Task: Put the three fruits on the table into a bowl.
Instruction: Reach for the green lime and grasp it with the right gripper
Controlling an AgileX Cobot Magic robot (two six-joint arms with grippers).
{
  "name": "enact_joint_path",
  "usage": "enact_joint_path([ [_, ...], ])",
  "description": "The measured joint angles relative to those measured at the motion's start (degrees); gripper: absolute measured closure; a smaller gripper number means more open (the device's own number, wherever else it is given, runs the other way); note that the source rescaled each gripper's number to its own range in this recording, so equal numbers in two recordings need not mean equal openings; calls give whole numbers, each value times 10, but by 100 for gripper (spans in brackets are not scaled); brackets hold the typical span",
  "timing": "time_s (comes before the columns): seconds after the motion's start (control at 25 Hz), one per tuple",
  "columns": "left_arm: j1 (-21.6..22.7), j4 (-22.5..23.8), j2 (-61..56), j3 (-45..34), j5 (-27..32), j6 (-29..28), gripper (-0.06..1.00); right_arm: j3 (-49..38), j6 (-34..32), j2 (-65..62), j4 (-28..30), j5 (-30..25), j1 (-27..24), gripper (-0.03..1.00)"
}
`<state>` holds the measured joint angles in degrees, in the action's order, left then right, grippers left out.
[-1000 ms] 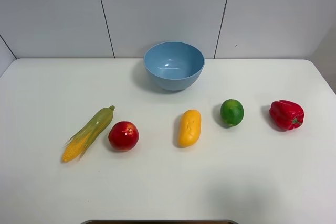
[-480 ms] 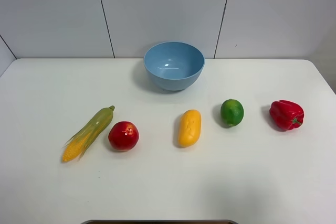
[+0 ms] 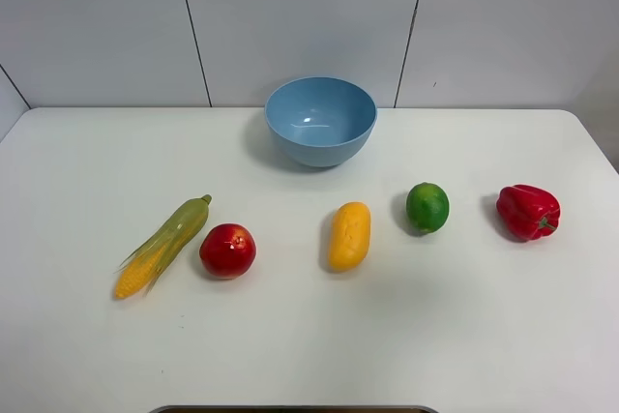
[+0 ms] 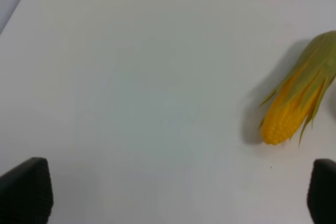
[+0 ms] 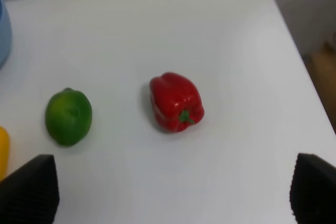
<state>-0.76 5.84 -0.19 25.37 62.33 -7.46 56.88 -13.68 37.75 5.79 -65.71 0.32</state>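
Note:
On the white table (image 3: 309, 345) lie a red apple (image 3: 227, 250), an oblong yellow mango-like fruit (image 3: 349, 235) and a green lime (image 3: 427, 207) in a rough row. The light-blue bowl (image 3: 320, 121) stands empty behind them at the back middle. Neither arm shows in the high view. In the left wrist view my left gripper (image 4: 178, 195) is open, its fingertips (image 4: 26, 190) wide apart over bare table, with nothing between them. My right gripper (image 5: 173, 192) is open too, hovering short of the lime (image 5: 68, 117), with the mango's edge (image 5: 2, 150) at the frame border.
A husked corn cob (image 3: 164, 245) lies left of the apple, and its yellow tip (image 4: 294, 103) shows in the left wrist view. A red bell pepper (image 3: 527, 211) sits right of the lime, also seen as the pepper (image 5: 176, 102) ahead of the right gripper. The table's right edge (image 5: 304, 66) is close.

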Motion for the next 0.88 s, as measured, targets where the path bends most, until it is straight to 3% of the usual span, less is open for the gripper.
enact_joint_path([
  [0.2,0,0,0,0,0,-1,-6,13,0,126,-18,21,0,0],
  [0.4,0,0,0,0,0,-1,-6,13,0,221,-54,89,4,0],
  [0.56,0,0,0,0,0,-1,-6,19,-3,288,-62,134,50,0],
  [0.88,0,0,0,0,0,0,-6,106,-57,439,-62,147,119,0],
])
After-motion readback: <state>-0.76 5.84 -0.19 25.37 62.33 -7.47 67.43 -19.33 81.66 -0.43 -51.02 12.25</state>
